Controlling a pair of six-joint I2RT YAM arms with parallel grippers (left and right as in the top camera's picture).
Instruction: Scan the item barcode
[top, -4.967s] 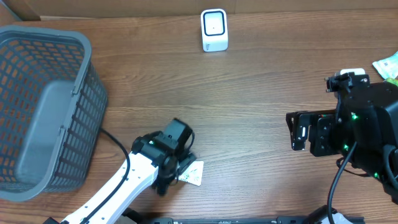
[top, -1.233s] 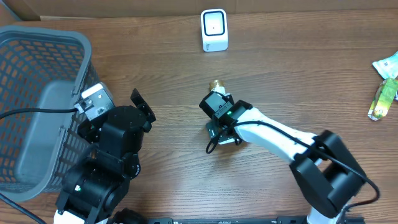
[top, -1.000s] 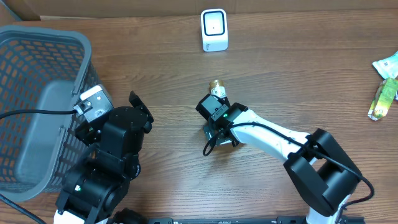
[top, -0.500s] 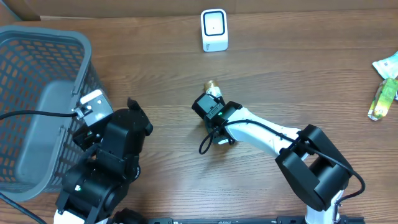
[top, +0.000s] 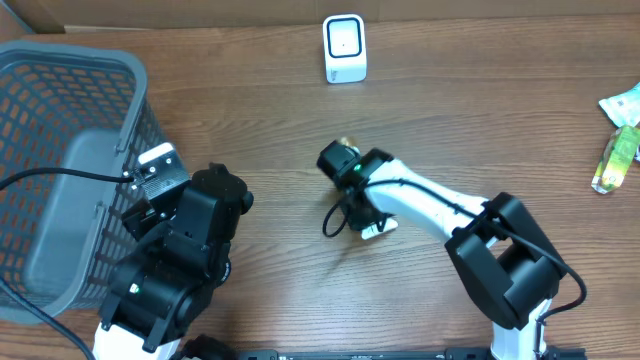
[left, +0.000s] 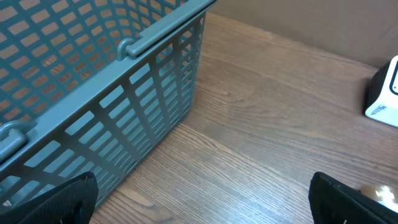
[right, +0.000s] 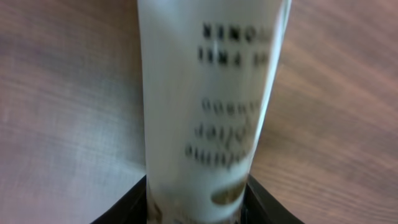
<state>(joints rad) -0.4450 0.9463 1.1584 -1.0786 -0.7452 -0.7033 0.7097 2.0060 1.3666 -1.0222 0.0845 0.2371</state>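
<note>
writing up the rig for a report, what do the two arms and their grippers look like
Both arms pair white tubular links with bulky black joint housings. The left arm carries a white-and-grey block with a black cable running off it. The right arm shows a small green light and a looped black cable near its wrist. The left fingers and right fingers are black.

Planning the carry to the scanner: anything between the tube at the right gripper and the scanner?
Nothing visible. Only bare table lies between the tube, which sits between the right gripper fingers, and the scanner at the far edge. The basket stands well off to the left of that line.
</note>
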